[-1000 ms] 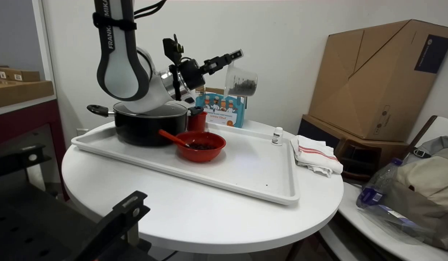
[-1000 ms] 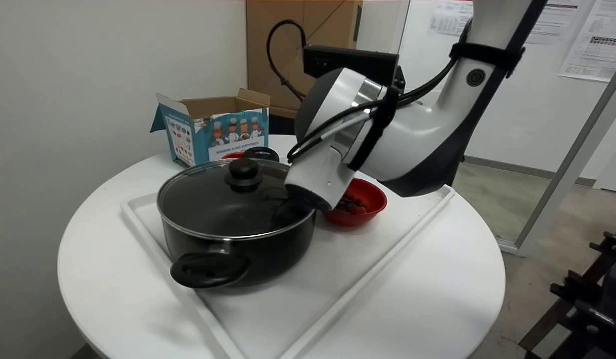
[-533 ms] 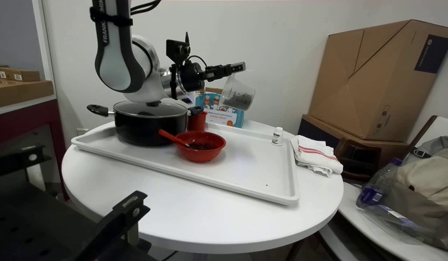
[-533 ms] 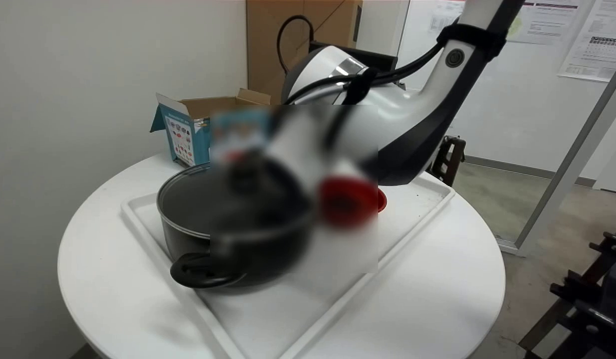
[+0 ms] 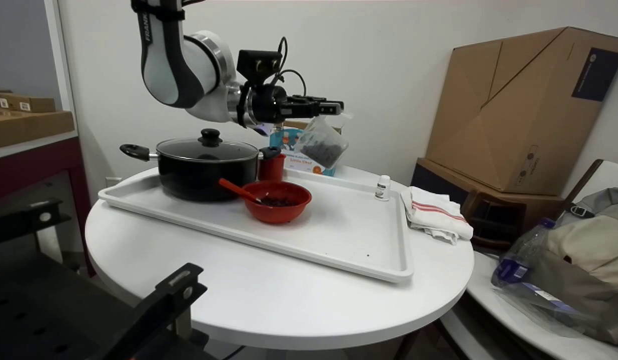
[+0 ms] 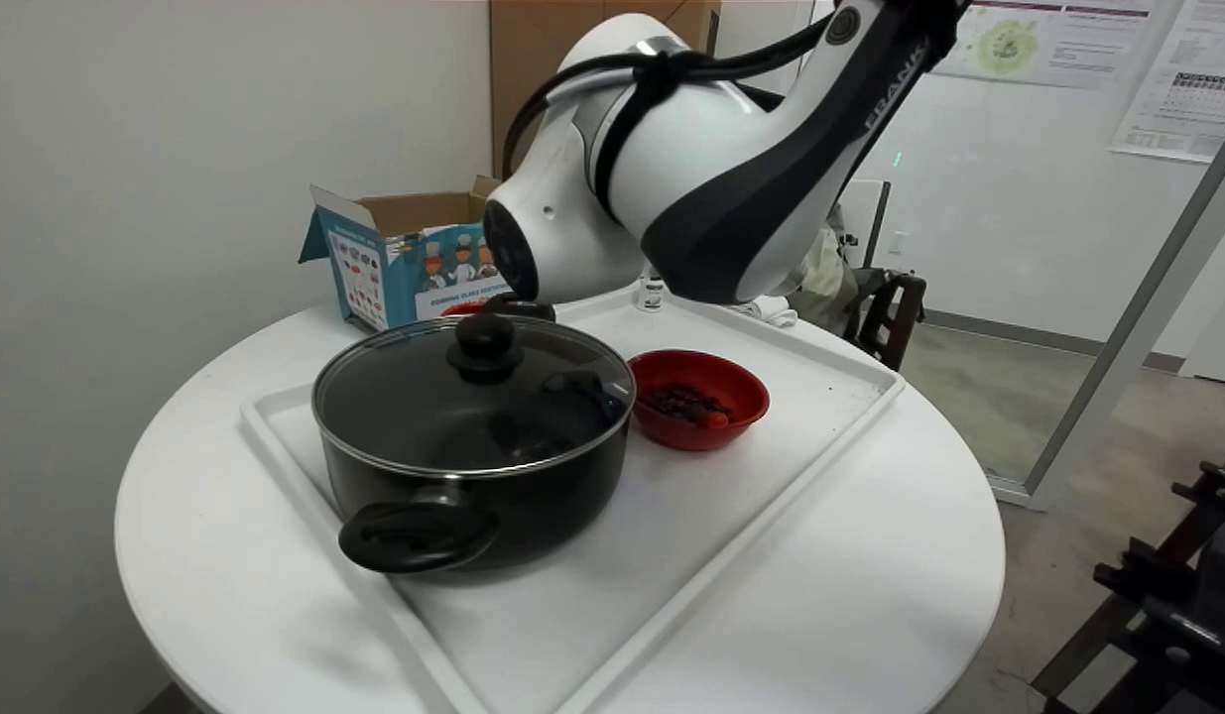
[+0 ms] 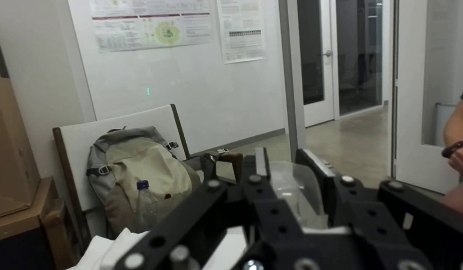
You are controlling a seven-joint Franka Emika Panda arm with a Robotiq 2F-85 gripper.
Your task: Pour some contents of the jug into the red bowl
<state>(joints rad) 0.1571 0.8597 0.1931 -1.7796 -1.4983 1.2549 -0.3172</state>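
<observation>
The letters "FRANK" run along the arm (image 5: 161,75) in both exterior views. "Little Chef" reads plainly on a blue box (image 5: 291,161), below cartoon cooks that the jug (image 5: 321,140) partly covers; in an exterior view, "COOKING CLASS" can also be made out on the box. The print on the small white bottle (image 5: 383,190), the big cardboard box (image 5: 519,115) and the wall posters (image 7: 152,32) is too small to read.

The gripper (image 7: 284,161) is clamped on the jug, clear plastic showing between its fingers in the wrist view; which part it grips cannot be told. The jug hangs tilted in the air, higher than the red bowl (image 5: 274,216), with the dark contents (image 5: 325,152) in its lower part.

The bowl stands upright on the white tray (image 5: 339,235), dark bits (image 5: 278,201) inside and an orange-red handle (image 5: 238,190) leaning over its rim towards the lidded black pot (image 5: 203,180) just beside. A red cup (image 5: 272,170) shows behind the pot's handle. In an exterior view the arm blocks sight of gripper and jug.

A red-striped towel (image 5: 435,212) lies by the tray. The wrist view shows a backpack (image 7: 141,153), a purple-capped bottle (image 7: 145,208) and, at the edge, a person's arm (image 7: 458,123).
</observation>
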